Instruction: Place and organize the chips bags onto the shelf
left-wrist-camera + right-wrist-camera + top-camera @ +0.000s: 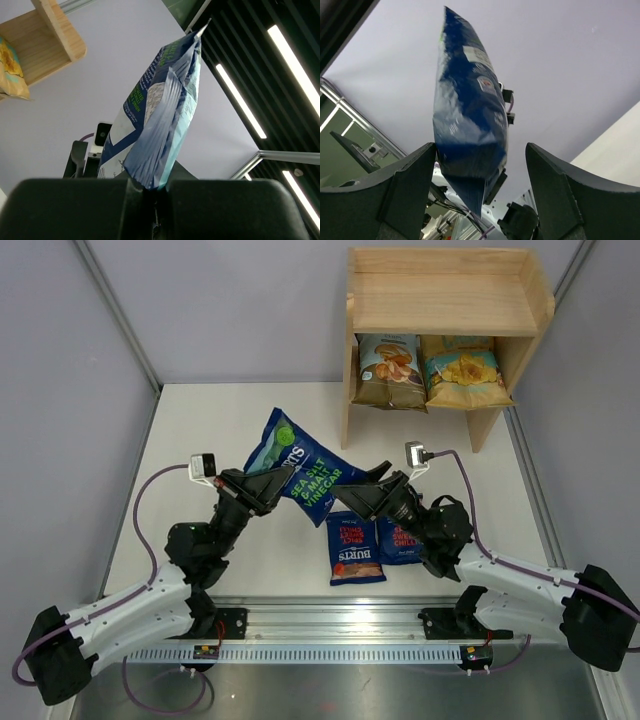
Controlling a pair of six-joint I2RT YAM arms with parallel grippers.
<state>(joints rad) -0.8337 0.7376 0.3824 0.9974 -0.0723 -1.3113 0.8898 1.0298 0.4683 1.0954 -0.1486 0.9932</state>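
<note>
The white surface (200,440) carries the wooden shelf (440,305) at its far right. The shelf's top tier is bare, and a tan bag (388,370) and a golden-yellow bag (462,375) stand side by side on the lower one. A dark-blue bag (300,465) hangs in the air between the arms. Two smaller dark-blue bags (355,548) lie flat, side by side, near the right arm.

The left hand (152,192) is pressed together on the raised bag's top end. The right hand (480,150) is spread around its opposite end; I cannot tell if a finger touches.

The bag looks light, puffy and slick, with brittle contents. It is best pinched at the flat seams, never across the belly.
</note>
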